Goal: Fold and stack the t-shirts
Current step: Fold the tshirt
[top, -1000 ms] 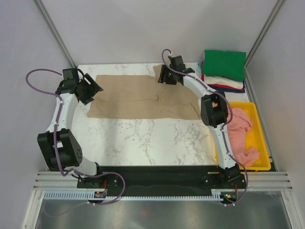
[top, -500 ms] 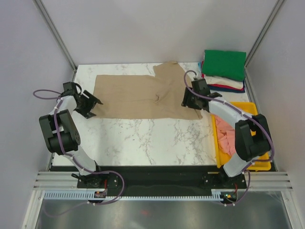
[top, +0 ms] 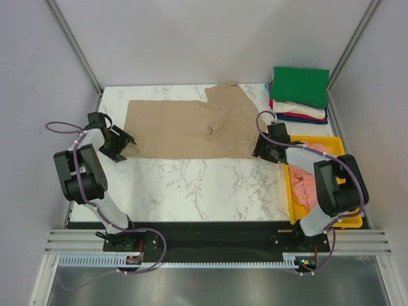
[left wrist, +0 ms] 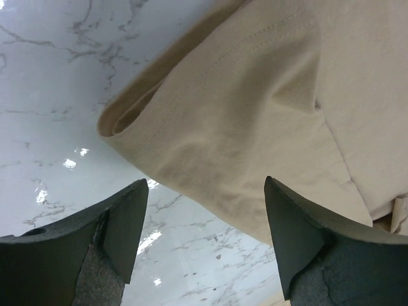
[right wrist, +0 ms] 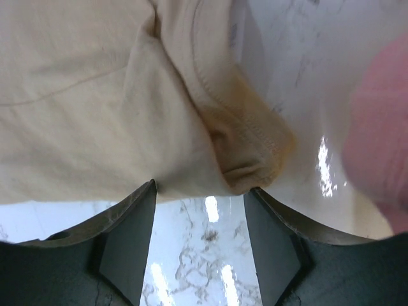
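Observation:
A tan t-shirt (top: 185, 127) lies spread flat across the far half of the marble table (top: 191, 185). My left gripper (top: 125, 143) is open at the shirt's near left corner (left wrist: 242, 115); its fingertips straddle the hem. My right gripper (top: 261, 149) is open at the near right corner, where the bunched tan hem (right wrist: 242, 146) lies right at its fingertips, with nothing between the fingers. Folded t-shirts are stacked at the far right with a green one (top: 299, 85) on top. A pink t-shirt (top: 309, 185) lies crumpled in the tray.
The yellow tray (top: 338, 145) stands along the right edge of the table, close to my right arm. In the right wrist view the pink cloth (right wrist: 382, 127) is a blur at the right. White walls close in the table on three sides.
My right arm swung from the shirt's far right edge to its near right corner. My left arm drew back toward the near left corner. The shirt's far right part now lies uncovered.

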Controlling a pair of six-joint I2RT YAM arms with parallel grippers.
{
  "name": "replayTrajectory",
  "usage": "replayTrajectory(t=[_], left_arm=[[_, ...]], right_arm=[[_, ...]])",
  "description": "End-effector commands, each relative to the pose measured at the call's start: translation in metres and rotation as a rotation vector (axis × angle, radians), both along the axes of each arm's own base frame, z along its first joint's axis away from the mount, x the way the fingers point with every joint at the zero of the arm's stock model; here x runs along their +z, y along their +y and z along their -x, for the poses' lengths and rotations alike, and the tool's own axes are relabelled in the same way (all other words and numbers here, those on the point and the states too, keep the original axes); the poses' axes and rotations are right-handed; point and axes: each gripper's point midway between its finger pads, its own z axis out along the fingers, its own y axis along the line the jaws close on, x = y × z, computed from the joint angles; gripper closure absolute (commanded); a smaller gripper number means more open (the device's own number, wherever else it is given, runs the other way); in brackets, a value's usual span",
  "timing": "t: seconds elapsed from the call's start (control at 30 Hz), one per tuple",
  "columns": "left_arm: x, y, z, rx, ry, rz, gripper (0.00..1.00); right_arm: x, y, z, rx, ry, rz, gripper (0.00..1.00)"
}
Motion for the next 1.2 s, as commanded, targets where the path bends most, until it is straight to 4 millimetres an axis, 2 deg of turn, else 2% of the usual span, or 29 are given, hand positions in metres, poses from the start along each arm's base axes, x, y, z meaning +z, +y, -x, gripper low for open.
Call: replayTrajectory(t=[0.0, 0.13, 0.2, 0.23, 0.33, 0.37, 0.4, 0.43, 0.47, 0.57, 0.6, 0.63, 0.67, 0.77, 0.8, 0.87, 0.9, 0.93, 1.0, 1.07, 1.1, 1.13, 1.17], left_arm=[[-0.005, 0.013, -0.009, 0.008, 0.010, -0.054, 0.19], [-0.018, 0.020, -0.010, 0.013, 0.057, -0.077, 0.22], [-0.019, 0.021, -0.015, 0.015, 0.055, -0.080, 0.25], [-0.019, 0.022, -0.017, 0.015, 0.051, -0.082, 0.36], [-0.022, 0.023, -0.022, 0.008, 0.052, -0.106, 0.57], [-0.021, 0.025, -0.026, 0.005, 0.045, -0.116, 0.73], [-0.021, 0.026, -0.028, -0.005, 0.043, -0.120, 0.81], [-0.020, 0.027, -0.029, -0.009, 0.040, -0.122, 0.98], [-0.017, 0.027, -0.029, -0.012, 0.035, -0.120, 0.98], [0.005, 0.036, -0.017, 0.026, 0.014, -0.146, 0.98], [0.011, 0.041, -0.012, 0.044, 0.011, -0.155, 0.98], [0.017, 0.045, -0.006, 0.059, 0.009, -0.165, 0.98], [0.031, 0.054, 0.004, 0.097, -0.011, -0.192, 0.98], [0.044, 0.058, 0.028, 0.134, -0.014, -0.190, 0.98], [0.046, 0.058, 0.035, 0.143, -0.013, -0.179, 0.98], [0.038, 0.052, 0.055, 0.152, 0.003, -0.137, 0.98], [0.045, 0.050, 0.061, 0.154, -0.016, -0.139, 0.98], [0.037, 0.047, 0.075, 0.166, 0.013, -0.126, 0.97], [0.037, 0.048, 0.090, 0.201, 0.022, -0.136, 0.96], [0.039, 0.046, 0.106, 0.225, 0.009, -0.136, 0.92], [0.041, 0.044, 0.110, 0.229, -0.002, -0.132, 0.89], [0.045, 0.041, 0.116, 0.236, -0.028, -0.131, 0.67], [0.048, 0.035, 0.116, 0.235, -0.049, -0.106, 0.46]], right_arm=[[-0.019, -0.002, -0.006, -0.020, 0.013, -0.019, 0.35], [-0.027, -0.004, -0.008, -0.034, 0.026, -0.019, 0.38], [-0.028, -0.006, -0.008, -0.036, 0.025, -0.014, 0.43], [-0.027, -0.006, -0.009, -0.038, 0.019, -0.016, 0.46], [-0.027, -0.005, -0.011, -0.025, 0.015, -0.014, 0.64], [-0.027, -0.005, -0.012, -0.026, 0.015, -0.013, 0.78], [-0.026, -0.005, -0.013, -0.025, 0.014, -0.015, 0.86], [-0.025, -0.001, -0.013, -0.007, 0.015, -0.033, 0.94], [-0.024, 0.000, -0.012, -0.004, 0.017, -0.033, 1.00], [-0.013, -0.003, -0.011, -0.008, 0.007, -0.023, 1.00], [-0.003, -0.006, -0.010, -0.016, -0.011, -0.022, 1.00], [-0.002, -0.014, -0.003, -0.045, 0.008, 0.007, 1.00], [0.001, -0.026, -0.002, -0.085, 0.003, 0.034, 1.00], [0.015, -0.036, 0.014, -0.123, -0.005, 0.032, 1.00], [0.013, -0.035, 0.023, -0.116, 0.007, 0.022, 1.00], [0.020, -0.031, 0.033, -0.111, 0.004, -0.012, 1.00], [0.021, -0.030, 0.042, -0.105, 0.009, -0.028, 1.00], [0.019, -0.031, 0.049, -0.109, 0.024, -0.029, 1.00], [0.013, -0.034, 0.064, -0.120, 0.050, -0.027, 1.00], [0.015, -0.036, 0.075, -0.124, 0.052, -0.031, 1.00], [0.015, -0.036, 0.082, -0.125, 0.053, -0.036, 1.00], [0.014, -0.036, 0.087, -0.126, 0.066, -0.037, 0.98], [0.014, -0.036, 0.091, -0.125, 0.074, -0.041, 0.74]])
